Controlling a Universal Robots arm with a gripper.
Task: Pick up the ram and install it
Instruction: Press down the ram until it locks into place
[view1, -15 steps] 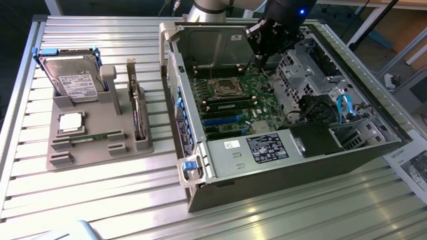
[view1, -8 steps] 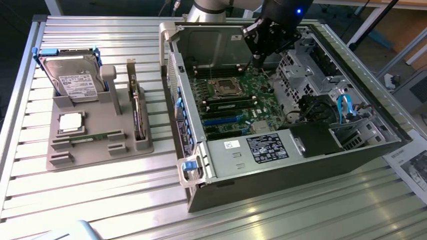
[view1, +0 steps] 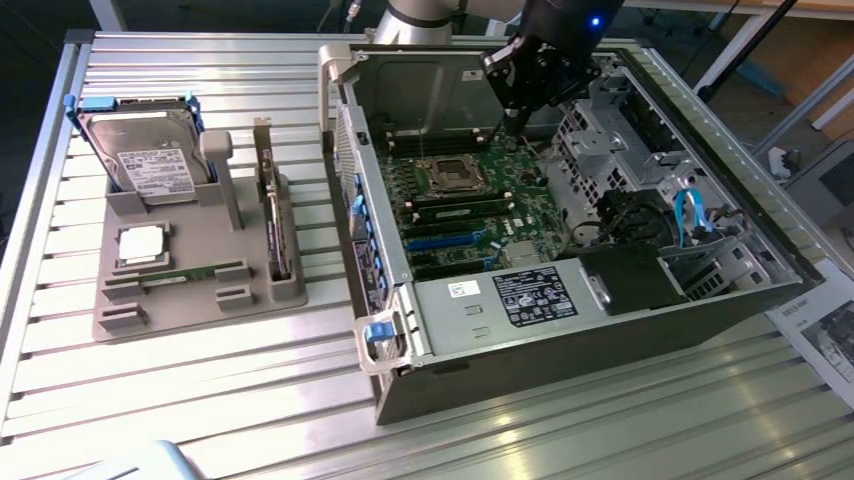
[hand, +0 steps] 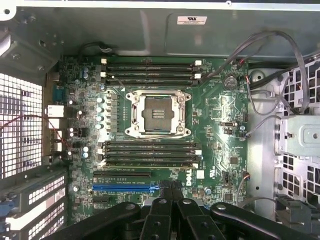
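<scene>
Over the open grey computer case (view1: 587, 310), near the exterior view's top middle, the black gripper (view1: 514, 118) hangs above the green motherboard (hand: 165, 125) with its fingers closed together and nothing between them; the ram (view1: 195, 273), a long thin green circuit stick, lies in the grey holder tray (view1: 187, 300) at the exterior view's left, well apart from the gripper. Judging from this, a clean pick calls for squaring the fingers across the stick's long edges; seating it needs true alignment with the long black memory slots (hand: 150, 155).
</scene>
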